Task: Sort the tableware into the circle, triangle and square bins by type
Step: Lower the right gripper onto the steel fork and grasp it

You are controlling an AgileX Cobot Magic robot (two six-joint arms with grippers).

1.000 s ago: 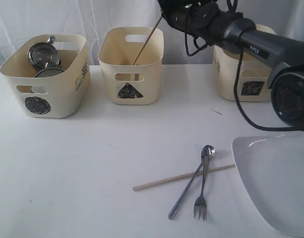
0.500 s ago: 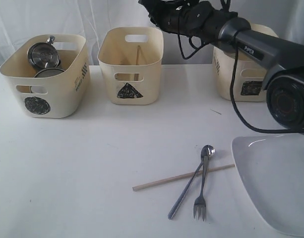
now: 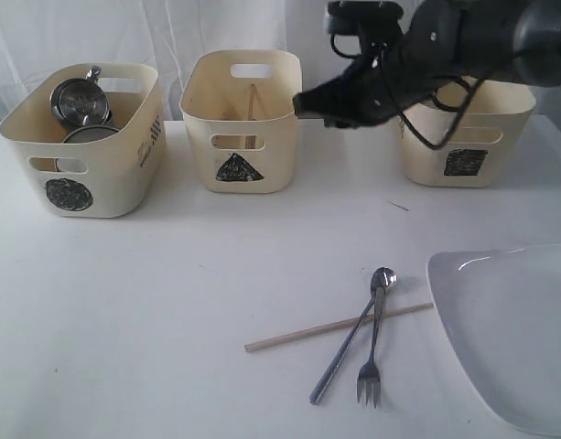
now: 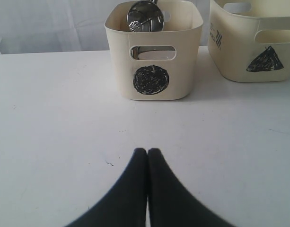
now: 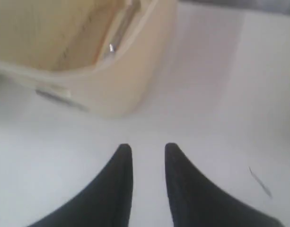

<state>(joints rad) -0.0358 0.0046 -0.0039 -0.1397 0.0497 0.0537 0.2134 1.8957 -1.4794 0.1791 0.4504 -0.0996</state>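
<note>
The circle tub (image 3: 79, 178) at the left holds steel mugs (image 3: 79, 99); the left wrist view shows this tub (image 4: 154, 61) and a mug (image 4: 145, 16) too. One wooden chopstick (image 3: 253, 101) leans inside the triangle tub (image 3: 242, 137). The square tub (image 3: 463, 146) stands at the right. A second chopstick (image 3: 298, 337), a steel spoon (image 3: 344, 357) and a fork (image 3: 372, 361) lie crossed on the table beside the big white plate (image 3: 509, 338). My right gripper (image 3: 301, 103) (image 5: 148, 146) hangs open and empty by the triangle tub (image 5: 88, 61). My left gripper (image 4: 147, 150) is shut and empty. The white bowl is hidden.
The white table (image 3: 170, 293) runs wide in front of the tubs. The plate hangs past the right frame edge. A white curtain closes off the back. The triangle tub (image 4: 253, 47) stands close beside the circle tub.
The right gripper let go of the chopstick, which now stands in the triangle tub. The right arm then swung down and to the right, away from above that tub.
</note>
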